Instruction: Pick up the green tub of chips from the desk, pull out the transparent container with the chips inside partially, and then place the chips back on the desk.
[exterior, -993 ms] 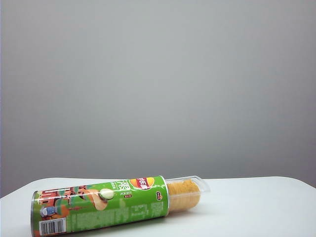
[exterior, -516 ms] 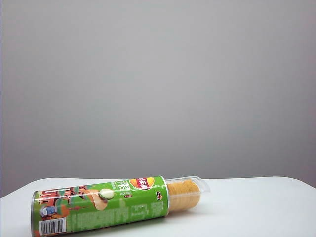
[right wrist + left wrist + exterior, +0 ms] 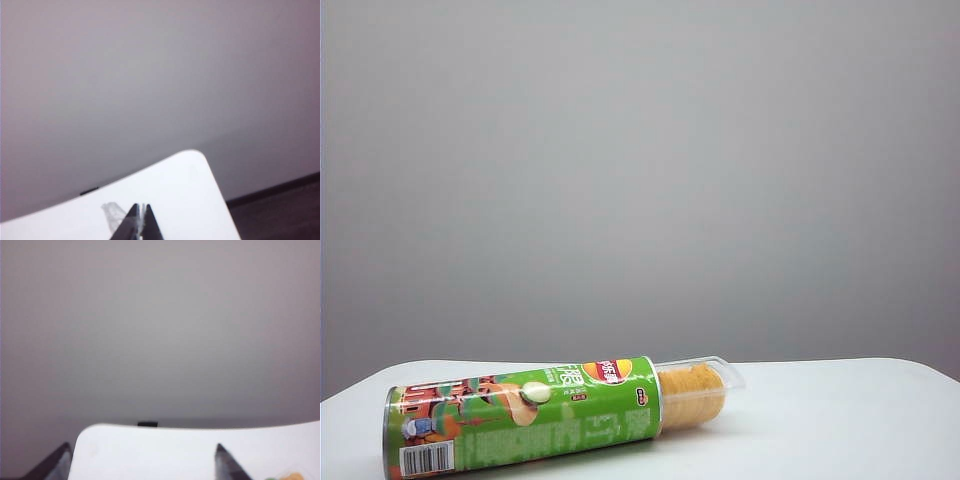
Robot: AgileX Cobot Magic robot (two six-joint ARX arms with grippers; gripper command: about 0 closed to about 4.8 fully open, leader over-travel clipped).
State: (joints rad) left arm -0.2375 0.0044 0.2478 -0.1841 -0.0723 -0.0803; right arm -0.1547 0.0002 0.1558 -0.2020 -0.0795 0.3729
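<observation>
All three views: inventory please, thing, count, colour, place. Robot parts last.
green tub of chips: 1, bright green with silver rims, lying on its side at the desk's near left.
transparent container: 1, clear, sticking partly out of the tub's right end.
chips: 1 stack, golden-orange, inside the container.
desk: 1, white, across the bottom of the exterior view.
left gripper: 1, dark, open, empty, above the desk.
right gripper: 1, dark, shut, empty, above the desk near a corner.

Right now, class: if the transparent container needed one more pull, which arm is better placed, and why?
Probably the left gripper: jaws apart, a green-and-orange sliver at its view's edge. The right gripper is shut, though the clear container shows beside its fingertips.
</observation>
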